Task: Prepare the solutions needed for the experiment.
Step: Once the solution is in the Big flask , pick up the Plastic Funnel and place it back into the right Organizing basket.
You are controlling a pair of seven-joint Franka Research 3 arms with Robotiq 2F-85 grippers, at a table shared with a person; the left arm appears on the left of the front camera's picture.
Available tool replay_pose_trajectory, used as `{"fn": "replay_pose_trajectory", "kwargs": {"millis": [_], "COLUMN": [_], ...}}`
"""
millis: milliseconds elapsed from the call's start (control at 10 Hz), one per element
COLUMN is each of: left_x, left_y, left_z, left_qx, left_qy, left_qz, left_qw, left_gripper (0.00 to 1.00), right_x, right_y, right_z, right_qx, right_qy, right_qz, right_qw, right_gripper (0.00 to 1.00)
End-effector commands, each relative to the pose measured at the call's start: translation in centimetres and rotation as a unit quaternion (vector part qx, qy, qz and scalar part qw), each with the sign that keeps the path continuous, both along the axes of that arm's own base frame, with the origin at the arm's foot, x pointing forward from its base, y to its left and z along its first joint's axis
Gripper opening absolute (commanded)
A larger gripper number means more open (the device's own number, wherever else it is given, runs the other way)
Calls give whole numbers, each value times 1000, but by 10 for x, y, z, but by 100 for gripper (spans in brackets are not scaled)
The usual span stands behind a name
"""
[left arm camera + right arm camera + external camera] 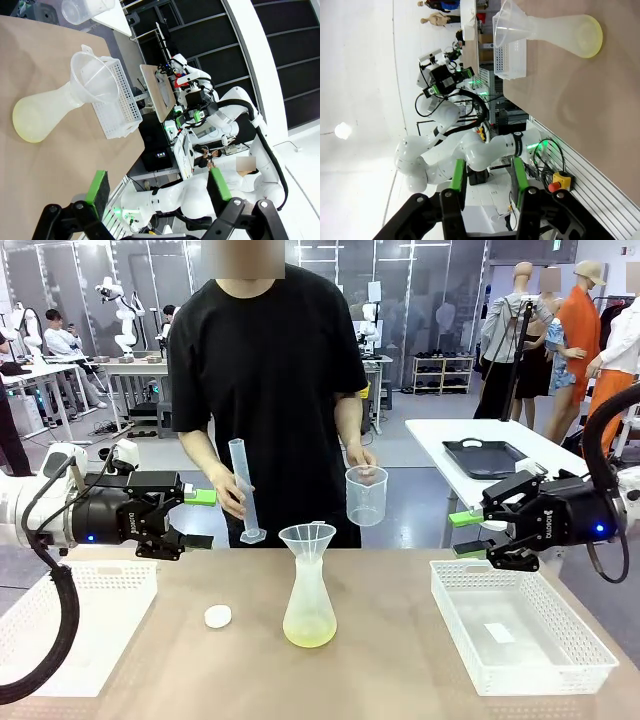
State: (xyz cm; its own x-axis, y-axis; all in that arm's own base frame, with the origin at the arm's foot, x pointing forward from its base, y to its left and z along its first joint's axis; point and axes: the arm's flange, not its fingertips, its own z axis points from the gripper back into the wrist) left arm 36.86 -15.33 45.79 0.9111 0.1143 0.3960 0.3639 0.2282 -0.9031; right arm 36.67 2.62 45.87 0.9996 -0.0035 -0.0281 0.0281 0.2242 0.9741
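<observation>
The left pincer (200,518) is held level and pointed inward, with the jaws spread wide and empty. The right pincer (463,534) is held level opposite, with the jaws set narrower and nothing gripped.

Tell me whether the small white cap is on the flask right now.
No, the white cap lies on the table to the left of the flask, whose neck carries a funnel.

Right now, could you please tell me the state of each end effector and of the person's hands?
Left end effector: open, empty.
Right end effector: open, empty.
One hand: holds the graduated cylinder.
Other hand: holds the clear cup.
</observation>
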Motion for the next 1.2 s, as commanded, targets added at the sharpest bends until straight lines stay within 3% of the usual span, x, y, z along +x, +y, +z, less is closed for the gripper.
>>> {"fn": "replay_pose_trajectory", "kwargs": {"millis": [0, 200, 500, 700, 800, 1100], "left_x": [-2, -2, -2, -2, -2, -2], "left_y": [-3, -3, -3, -3, -3, -3], "left_z": [1, 1, 1, 1, 1, 1], "left_qx": [-14, -14, -14, -14, -14, -14], "left_qy": [7, 7, 7, 7, 7, 7], "left_qz": [3, 3, 3, 3, 3, 3], "left_qw": [1000, 1000, 1000, 1000, 1000, 1000], "left_gripper": [100, 100, 100, 100, 100, 100], "right_x": [2, 6, 20, 28, 15, 15], "right_y": [16, 45, 88, 98, 92, 92], "right_z": [15, 39, 65, 71, 77, 77], "right_qx": [-49, -97, -158, -163, -145, -145], "right_qy": [-48, -114, -181, -177, -175, -175], "right_qz": [20, 33, 31, 49, 39, 39], "right_qw": [997, 988, 970, 970, 973, 973], "right_gripper": [47, 47, 47, 47, 47, 47]}}
